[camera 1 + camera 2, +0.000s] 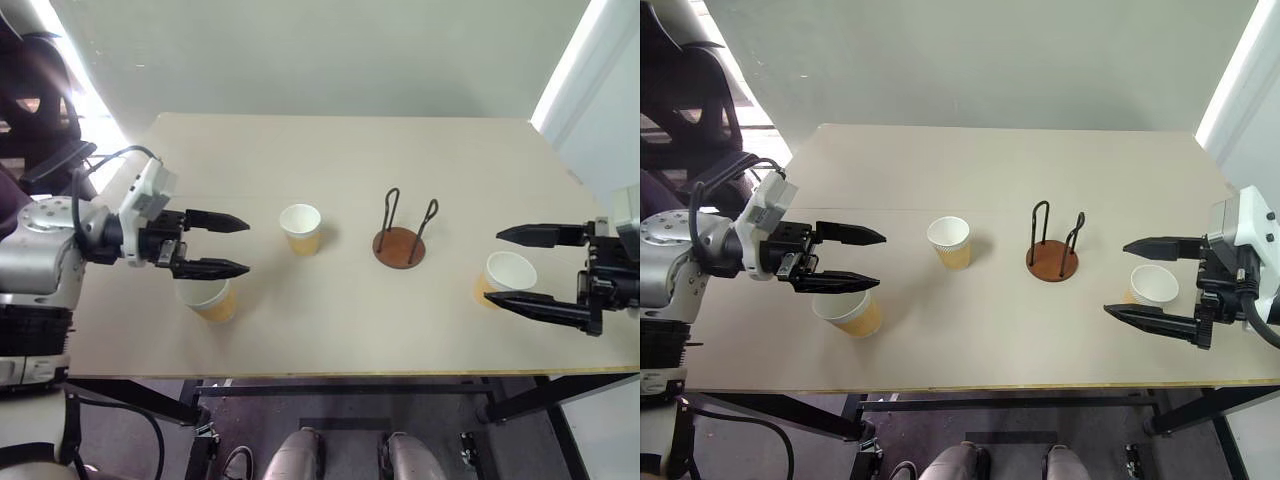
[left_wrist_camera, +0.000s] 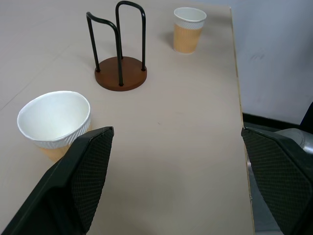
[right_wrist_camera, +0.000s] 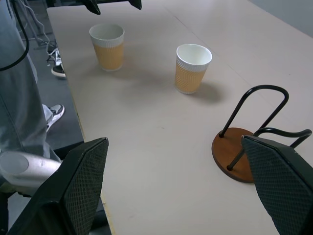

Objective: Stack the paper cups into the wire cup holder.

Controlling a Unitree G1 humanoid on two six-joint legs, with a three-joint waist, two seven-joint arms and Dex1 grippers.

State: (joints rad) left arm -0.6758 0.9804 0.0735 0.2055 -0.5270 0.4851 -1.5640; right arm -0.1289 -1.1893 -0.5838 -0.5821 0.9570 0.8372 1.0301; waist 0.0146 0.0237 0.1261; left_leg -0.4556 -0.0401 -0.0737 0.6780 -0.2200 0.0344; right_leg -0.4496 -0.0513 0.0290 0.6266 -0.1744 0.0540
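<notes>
Matte beige table (image 1: 330, 160) carries three tapered ribbed paper cups: left (image 1: 208, 298), middle (image 1: 300, 228), right (image 1: 508, 274). Between the latter two stands the holder (image 1: 399, 244), a brown disc with two black wire loops. Left gripper (image 1: 240, 246) and right gripper (image 1: 492, 266) hover spread wide, empty.

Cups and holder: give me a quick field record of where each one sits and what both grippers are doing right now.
table: tan top
wire cup holder: upright at mid-table, empty
middle cup: upright, left of the holder, apart from it
left cup: upright, partly under the left gripper
right cup: upright, below the right gripper, no contact seen
left gripper: open, holding nothing
right gripper: open, holding nothing
cups stacked: none
</notes>
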